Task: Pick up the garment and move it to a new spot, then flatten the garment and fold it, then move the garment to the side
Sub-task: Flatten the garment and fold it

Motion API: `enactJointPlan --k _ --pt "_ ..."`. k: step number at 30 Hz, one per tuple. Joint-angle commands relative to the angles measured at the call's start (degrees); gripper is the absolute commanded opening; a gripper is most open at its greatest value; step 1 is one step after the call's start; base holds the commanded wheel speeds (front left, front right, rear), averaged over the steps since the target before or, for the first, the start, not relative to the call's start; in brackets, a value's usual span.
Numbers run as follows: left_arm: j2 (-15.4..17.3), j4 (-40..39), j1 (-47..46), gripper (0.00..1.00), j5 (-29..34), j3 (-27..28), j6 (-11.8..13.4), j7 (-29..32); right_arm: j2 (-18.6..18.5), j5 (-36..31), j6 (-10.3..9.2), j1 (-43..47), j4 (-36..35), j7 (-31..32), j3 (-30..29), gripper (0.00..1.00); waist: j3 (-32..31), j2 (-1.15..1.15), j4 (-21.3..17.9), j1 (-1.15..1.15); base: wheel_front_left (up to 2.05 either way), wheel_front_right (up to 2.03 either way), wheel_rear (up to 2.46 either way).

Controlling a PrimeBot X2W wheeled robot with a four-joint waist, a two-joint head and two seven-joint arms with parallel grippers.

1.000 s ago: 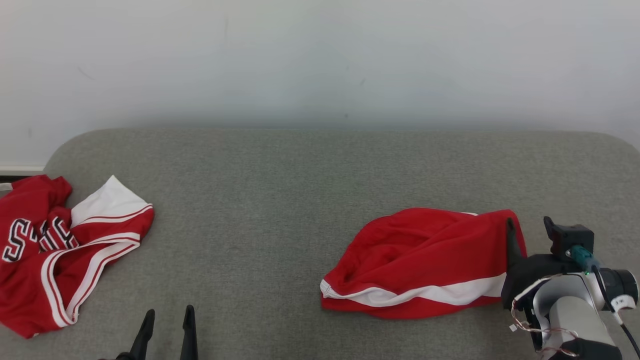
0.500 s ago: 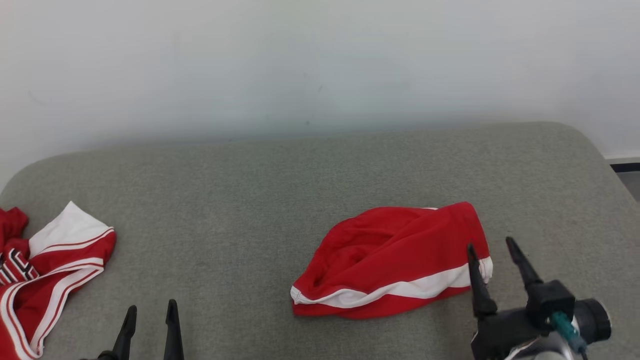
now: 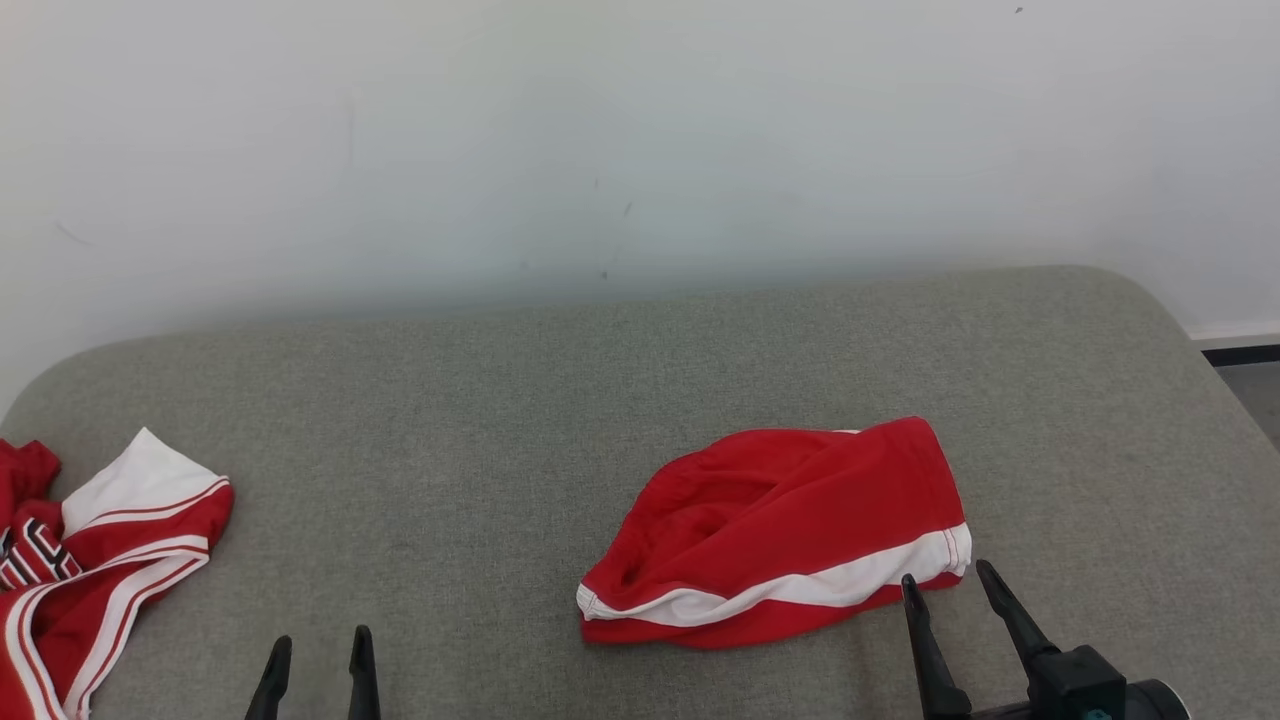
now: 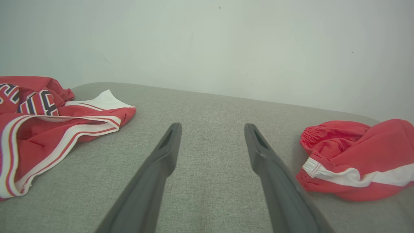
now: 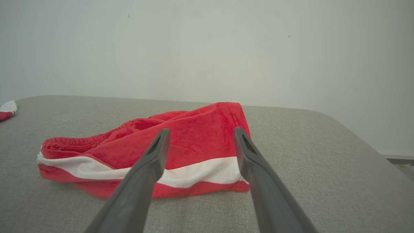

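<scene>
- The red shorts [image 3: 780, 535] are lying on the grey fabric-covered desk [image 3: 480, 420], in its right half. They're closer to the front edge than the back edge and stop well short of the right edge.
- They look folded over into one long flat-ish bundle. The long axis runs mostly along the front edge but is tilted, so the left end sits nearer the front and the right end angles off toward the back-right corner.
- The gathered elastic waistband is at the left end, facing the left edge. The stitched leg hem is at the right end.
- A white stripe runs the full length on the side nearest the front edge, with a thin red strip below it.
- The right tool [image 3: 945, 573] has its fingers spread wide with nothing in them. The tips point at the hem end of the shorts, right by their front-right corner. I can't tell if a tip is touching the cloth or just beside it.
- The left tool [image 3: 321, 637] is also spread wide and empty, down at the front edge left of centre, over bare fabric and well apart from both garments.
- A crumpled red jersey [image 3: 110, 560] with white trim and black lettering is bunched up at the left edge.
</scene>
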Motion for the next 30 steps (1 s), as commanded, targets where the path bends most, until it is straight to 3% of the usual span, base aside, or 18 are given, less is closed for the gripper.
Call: enactJointPlan --k 1,30 --pt "0.01 0.19 0.78 1.00 0.60 -0.24 0.25 -0.05 -0.01 0.56 -0.15 1.05 -0.05 -0.03 0.05 1.00 -0.15 0.00 0.08 0.01 0.00 0.00 0.00" --pt "0.01 -0.10 1.34 1.00 0.88 -0.80 0.33 -0.05 0.00 2.07 -0.15 0.83 0.96 -0.03 -1.76 1.00 -0.22 0.00 -0.87 0.01 0.00 0.00 0.00"
